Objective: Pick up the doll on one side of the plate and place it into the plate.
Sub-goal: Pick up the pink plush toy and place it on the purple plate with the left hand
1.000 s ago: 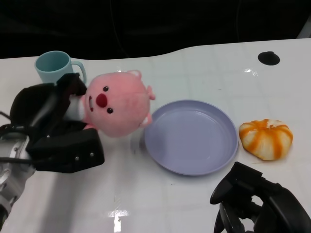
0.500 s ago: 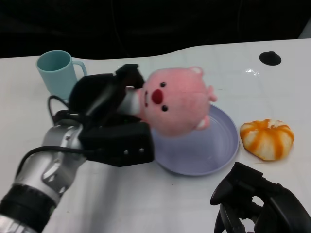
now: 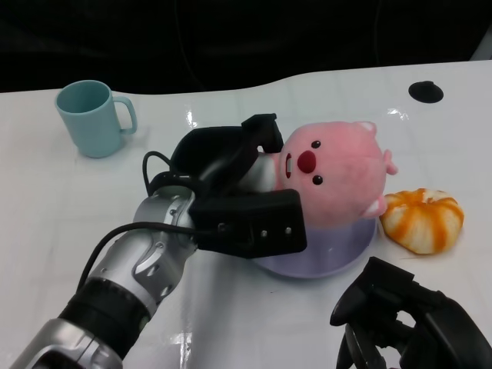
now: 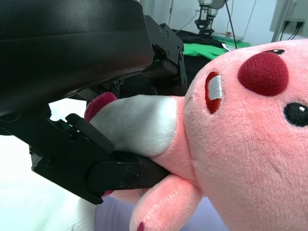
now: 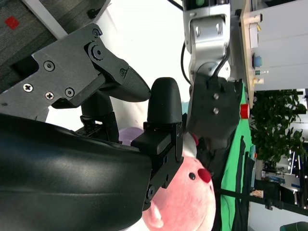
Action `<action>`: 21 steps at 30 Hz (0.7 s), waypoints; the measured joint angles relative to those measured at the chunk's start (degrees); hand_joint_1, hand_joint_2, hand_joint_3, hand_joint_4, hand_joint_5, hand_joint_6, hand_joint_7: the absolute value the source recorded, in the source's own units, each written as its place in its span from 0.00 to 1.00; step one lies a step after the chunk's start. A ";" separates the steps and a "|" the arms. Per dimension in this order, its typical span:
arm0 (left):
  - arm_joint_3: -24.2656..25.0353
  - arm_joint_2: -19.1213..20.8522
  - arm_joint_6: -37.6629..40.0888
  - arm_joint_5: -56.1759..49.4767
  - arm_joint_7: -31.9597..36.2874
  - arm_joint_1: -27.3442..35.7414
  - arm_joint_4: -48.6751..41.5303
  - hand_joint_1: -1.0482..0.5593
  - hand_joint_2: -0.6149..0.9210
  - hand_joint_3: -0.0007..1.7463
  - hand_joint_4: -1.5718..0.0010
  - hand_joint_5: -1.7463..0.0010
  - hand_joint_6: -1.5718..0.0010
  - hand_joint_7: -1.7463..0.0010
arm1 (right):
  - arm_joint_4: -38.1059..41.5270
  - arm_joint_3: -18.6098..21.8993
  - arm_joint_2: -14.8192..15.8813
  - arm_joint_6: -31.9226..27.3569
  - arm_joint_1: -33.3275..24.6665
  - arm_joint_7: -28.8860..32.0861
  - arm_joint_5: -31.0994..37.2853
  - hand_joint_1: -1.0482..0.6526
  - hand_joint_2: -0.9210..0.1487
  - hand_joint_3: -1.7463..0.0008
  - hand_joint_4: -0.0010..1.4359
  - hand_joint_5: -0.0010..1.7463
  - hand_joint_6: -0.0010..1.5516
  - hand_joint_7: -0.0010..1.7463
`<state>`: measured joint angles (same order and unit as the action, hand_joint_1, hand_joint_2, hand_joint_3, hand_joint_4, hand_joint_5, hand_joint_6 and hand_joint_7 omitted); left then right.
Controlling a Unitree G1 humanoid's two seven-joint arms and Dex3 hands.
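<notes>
A pink plush doll (image 3: 334, 173) with a red nose and white belly is held above the lilac plate (image 3: 346, 250), which it mostly hides. My left hand (image 3: 238, 192) grips the doll by its body, fingers over and under it. The left wrist view shows the doll (image 4: 245, 125) close up, black fingers (image 4: 110, 168) clamped on its white belly. My right hand (image 3: 403, 327) rests at the table's near right edge, holding nothing, its fingers curled. In the right wrist view the doll (image 5: 185, 202) and my left hand (image 5: 214, 103) show beyond my own fingers (image 5: 161, 108).
A teal mug (image 3: 91, 117) stands at the far left. An orange and white striped pumpkin-like toy (image 3: 421, 219) lies just right of the plate. A black round disc (image 3: 425, 91) sits at the far right of the white table.
My left arm has carried the doll rightward from beside the mug side of the plate to above the plate. The right hand has stayed in place.
</notes>
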<state>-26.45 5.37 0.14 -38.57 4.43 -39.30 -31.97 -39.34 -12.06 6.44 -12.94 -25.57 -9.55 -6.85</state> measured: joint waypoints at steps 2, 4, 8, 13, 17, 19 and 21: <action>-0.25 -0.67 0.78 -0.08 -0.24 -1.21 -1.26 0.56 0.72 0.59 0.42 0.00 0.59 0.00 | -0.01 -0.23 0.00 0.01 -0.01 0.04 0.03 0.46 0.35 0.31 0.44 1.00 0.35 0.87; -0.97 -0.95 0.97 -0.32 -0.48 -2.16 -2.15 0.55 0.72 0.57 0.43 0.00 0.59 0.00 | -0.02 -0.56 0.00 0.01 -0.01 0.11 0.09 0.46 0.36 0.31 0.44 0.99 0.35 0.87; -1.40 -1.08 0.96 -0.62 -0.49 -2.65 -3.18 0.54 0.75 0.51 0.46 0.00 0.60 0.13 | -0.35 -0.79 0.00 -0.06 -0.02 0.38 0.08 0.46 0.36 0.31 0.44 0.99 0.35 0.86; -1.42 -1.11 2.21 -0.08 -3.43 -2.71 -3.04 0.46 0.95 0.14 0.57 0.06 0.45 0.83 | -0.36 -0.77 0.02 -0.06 -0.02 0.40 0.05 0.46 0.36 0.30 0.44 0.99 0.35 0.86; -2.13 -0.38 2.92 -0.61 -5.86 -2.71 -1.71 0.34 1.00 0.11 0.68 0.58 0.58 0.98 | -0.36 -0.71 0.06 -0.06 -0.02 0.38 0.01 0.46 0.37 0.30 0.44 0.99 0.35 0.86; -2.90 0.52 3.43 -1.50 -8.27 -2.73 -0.31 0.28 1.00 0.16 0.75 0.76 0.69 0.99 | -0.36 -0.68 0.07 -0.05 -0.01 0.37 0.00 0.46 0.37 0.30 0.44 0.99 0.35 0.86; -4.27 2.19 3.84 -2.44 -12.41 -2.86 1.30 0.20 1.00 0.25 0.87 0.86 0.83 1.00 | -0.36 -0.59 0.09 -0.05 -0.02 0.37 0.00 0.46 0.36 0.31 0.44 0.99 0.36 0.86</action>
<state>-30.73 7.56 3.99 -41.01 -7.98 -42.16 -30.67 -39.70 -12.65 6.53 -13.00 -25.60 -9.18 -6.85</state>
